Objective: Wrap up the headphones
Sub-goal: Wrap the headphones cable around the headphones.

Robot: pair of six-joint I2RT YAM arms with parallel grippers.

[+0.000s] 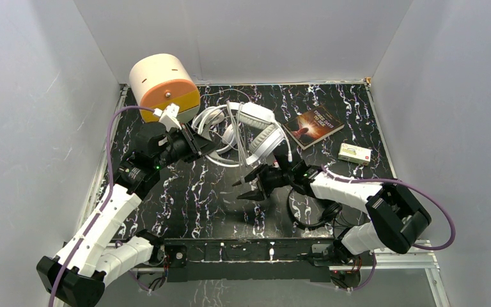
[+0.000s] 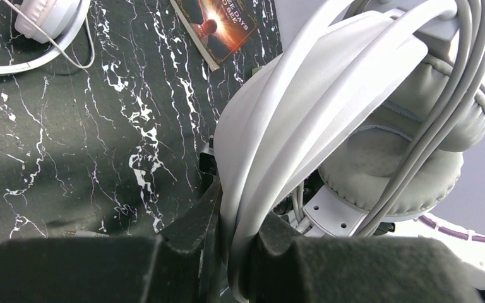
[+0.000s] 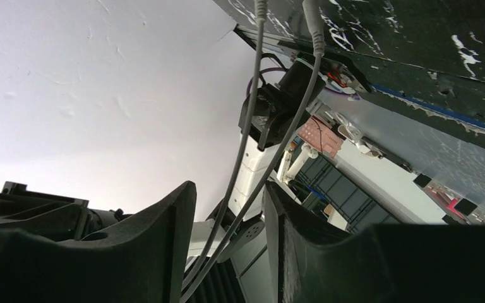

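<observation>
**Big white pair held up, cord half wound**

The big white headphones are off the table, held up in front of me. My left claw is clamped tight on the headband near its middle. I judge that grip is meant to keep the band steady and leave the ear pads free for winding. Several turns of grey cord already lie over the band and across one pad, so the wrap looks partly done.

My right claw sits just below and in front, its two fingers set a little apart. Two strands of the cord run down between them. They seem to pass through loosely rather than pinched, though the wrist view is too cramped for me to be sure. Keeping the claw there should let me guide the slack for another turn.

The slim white headphones lie on the table behind. The black headphones lie by my right arm, near the front edge.

Farther back are a book, a small box and a round white-and-orange tub, with the tub close to my left claw.
</observation>
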